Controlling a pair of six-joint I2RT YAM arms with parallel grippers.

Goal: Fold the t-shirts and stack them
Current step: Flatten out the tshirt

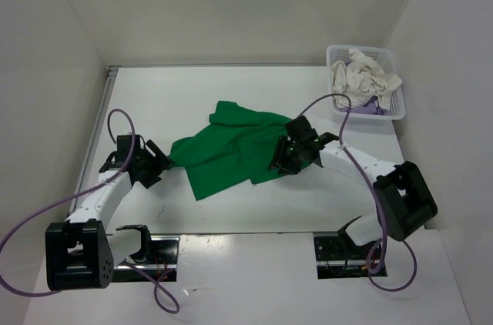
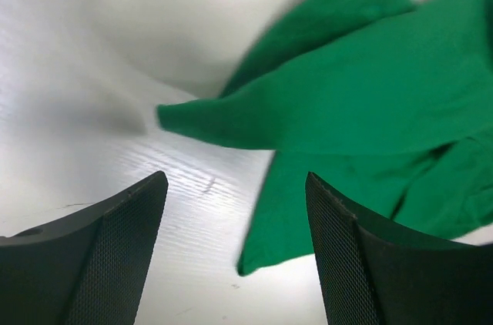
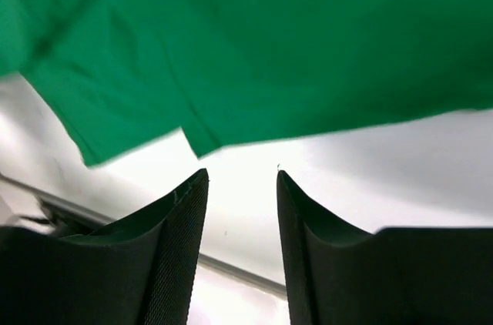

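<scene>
1. Top view: the green t-shirt is lying crumpled on the middle of the tabletop; the left fingers are sitting at its left edge, the right fingers over its right edge; a white t-shirt and a purple t-shirt are sitting in the basket.
2. Left wrist: the left fingers are standing spread, gripping nothing; the green t-shirt is lying just ahead.
3. Right wrist: the right fingers are standing apart and empty; the green t-shirt is lying just beyond their tips.

The table bears a green t-shirt and a lattice basket.
</scene>
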